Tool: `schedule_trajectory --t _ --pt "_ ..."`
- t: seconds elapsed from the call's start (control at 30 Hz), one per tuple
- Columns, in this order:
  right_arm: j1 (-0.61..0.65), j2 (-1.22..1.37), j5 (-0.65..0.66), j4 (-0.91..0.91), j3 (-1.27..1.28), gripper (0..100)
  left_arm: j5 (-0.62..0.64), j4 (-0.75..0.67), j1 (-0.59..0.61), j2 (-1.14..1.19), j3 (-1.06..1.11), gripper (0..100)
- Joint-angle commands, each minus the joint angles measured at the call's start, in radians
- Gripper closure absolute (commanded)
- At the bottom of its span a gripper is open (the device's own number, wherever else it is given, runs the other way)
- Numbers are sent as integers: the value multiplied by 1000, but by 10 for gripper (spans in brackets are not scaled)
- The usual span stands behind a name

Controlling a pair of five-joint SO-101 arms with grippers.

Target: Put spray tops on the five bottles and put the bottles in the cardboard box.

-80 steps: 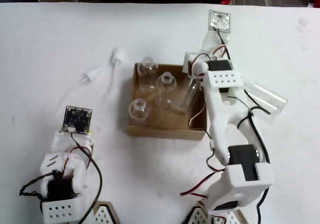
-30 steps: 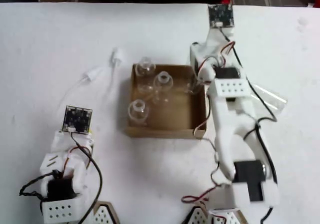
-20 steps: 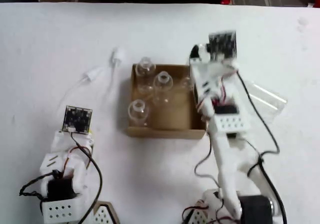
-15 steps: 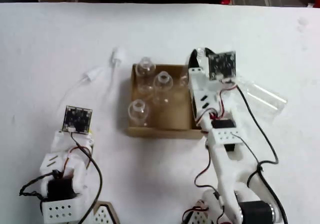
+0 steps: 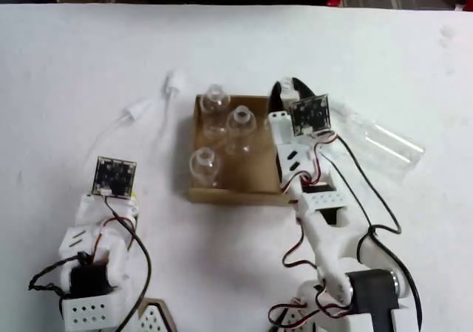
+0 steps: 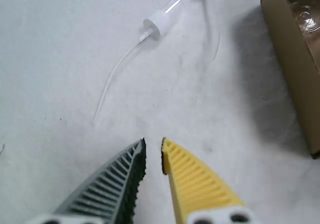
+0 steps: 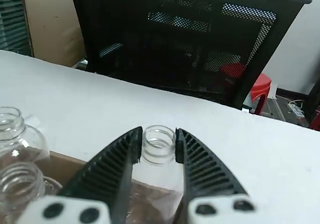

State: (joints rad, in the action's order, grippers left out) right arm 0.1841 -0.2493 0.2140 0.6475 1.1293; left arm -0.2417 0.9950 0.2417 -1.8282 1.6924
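Bright even light washing out white table [image 5: 66,43] in high view. Cardboard box [image 6: 292,49] throwing soft shadow onto table beside it. Room behind looking dim, mesh chair [image 7: 190,39] going nearly black. Bottle [image 7: 159,145] rim catching light.

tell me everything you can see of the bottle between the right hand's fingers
The bottle looks like clear plastic, with an open, ridged neck and no spray top on it. It stands upright. The right hand has its two black fingers against the neck, one on each side. Below the neck the bottle widens into a shoulder, and its lower body appears to sit in the far right corner of the cardboard box. The base is hidden.
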Motion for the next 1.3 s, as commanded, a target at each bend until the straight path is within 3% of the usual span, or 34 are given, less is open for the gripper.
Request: schedule_trajectory --t 0.0,0.4,0.6,1.03,1.27 --pt "7 4 26 33 -5 984 -9 5 -10 -2 0 936" --pt "7 10 29 30 -6 978 -9 5 -10 -2 0 936" --pt "16 10 44 21 12 844 -9 5 -10 -2 0 936" --pt "4 -65 -6 16 17 843 -9 5 -10 -2 0 936" --pt "-62 -437 -109 -331 29 841 -9 5 -10 -2 0 936"
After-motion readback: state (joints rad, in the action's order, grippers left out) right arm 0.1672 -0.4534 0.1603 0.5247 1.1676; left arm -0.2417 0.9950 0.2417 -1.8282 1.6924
